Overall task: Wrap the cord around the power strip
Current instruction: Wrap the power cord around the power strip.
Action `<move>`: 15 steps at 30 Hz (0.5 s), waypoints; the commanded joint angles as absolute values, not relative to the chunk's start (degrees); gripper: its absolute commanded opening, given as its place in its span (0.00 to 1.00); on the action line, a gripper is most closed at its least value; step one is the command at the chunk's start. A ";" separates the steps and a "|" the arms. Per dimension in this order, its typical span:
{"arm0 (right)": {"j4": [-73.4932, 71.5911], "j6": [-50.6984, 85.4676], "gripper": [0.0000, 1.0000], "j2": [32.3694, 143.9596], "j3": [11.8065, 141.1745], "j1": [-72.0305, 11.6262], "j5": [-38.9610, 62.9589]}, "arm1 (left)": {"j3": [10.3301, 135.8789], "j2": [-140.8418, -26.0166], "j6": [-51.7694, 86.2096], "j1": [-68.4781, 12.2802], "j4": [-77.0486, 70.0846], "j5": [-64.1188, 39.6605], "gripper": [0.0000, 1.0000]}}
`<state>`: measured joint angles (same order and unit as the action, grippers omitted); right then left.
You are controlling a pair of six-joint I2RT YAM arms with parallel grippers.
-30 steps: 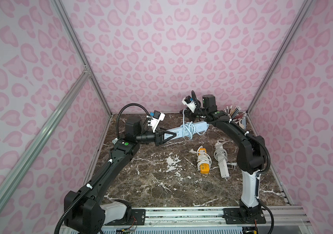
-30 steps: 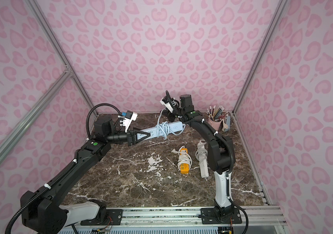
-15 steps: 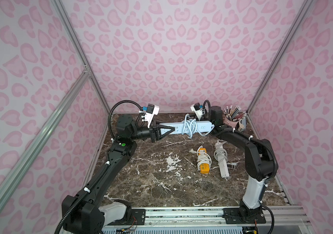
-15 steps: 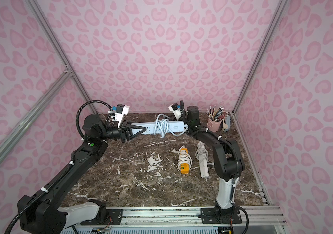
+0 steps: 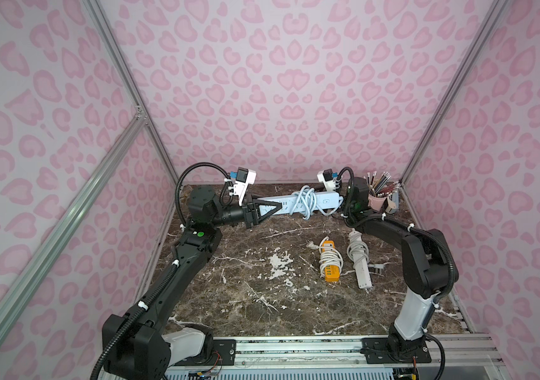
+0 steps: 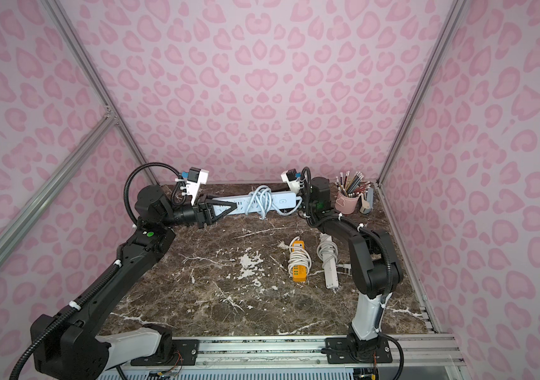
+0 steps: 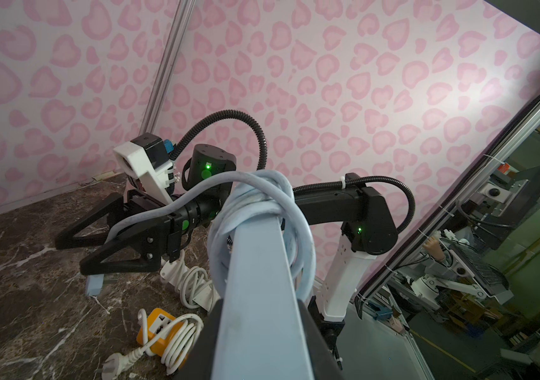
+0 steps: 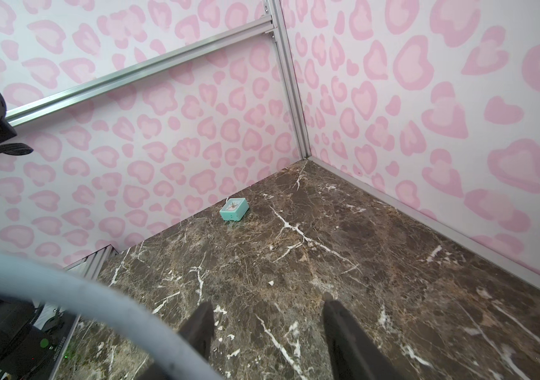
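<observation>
A pale blue power strip (image 5: 323, 200) (image 6: 282, 200) hangs almost level above the back of the table. My left gripper (image 5: 278, 207) (image 7: 258, 345) is shut on its left end. The pale blue cord (image 5: 306, 201) (image 7: 262, 197) is coiled round the strip's middle. In the left wrist view its free length runs off over the right gripper (image 7: 69, 255), which stands open. In the right wrist view the right gripper (image 8: 267, 301) has only bare table between its fingers, and the cord (image 8: 64, 296) crosses outside one finger. The strip's right end hides those fingers in both top views.
An orange power strip (image 5: 329, 263) and a white power strip (image 5: 359, 260), each with its cord wrapped, lie on the marble table (image 5: 262, 296) at the right. A pink pencil cup (image 5: 377, 200) stands in the back right corner. A small teal clock (image 8: 234, 209) sits by the left wall.
The strip has swung from tilted to almost level and gone farther back. My right gripper came down from above the strip's right end and opened, letting go of the cord.
</observation>
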<state>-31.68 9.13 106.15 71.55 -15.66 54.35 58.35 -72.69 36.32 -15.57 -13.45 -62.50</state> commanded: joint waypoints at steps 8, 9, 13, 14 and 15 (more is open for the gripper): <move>-29.53 5.08 0.25 106.97 72.65 -16.74 51.84 | 58.35 -71.95 38.98 -14.39 -19.55 -59.97 0.03; -30.20 5.46 0.21 106.76 71.86 -16.72 51.22 | 57.40 -71.73 41.68 -13.60 -21.78 -59.04 0.03; -39.15 12.85 0.09 105.77 66.96 -17.71 49.15 | 51.69 -71.69 55.92 -11.85 -41.99 -51.92 0.04; -42.23 15.57 0.05 105.53 65.48 -18.41 47.88 | 49.55 -72.21 62.31 -11.95 -48.89 -49.15 0.04; -45.33 18.65 0.01 105.31 63.84 -19.16 46.48 | 47.81 -72.90 68.43 -11.95 -55.84 -46.54 0.03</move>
<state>-35.99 10.17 106.10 66.24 -18.02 50.92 50.50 -72.31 52.64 -11.94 -29.12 -54.08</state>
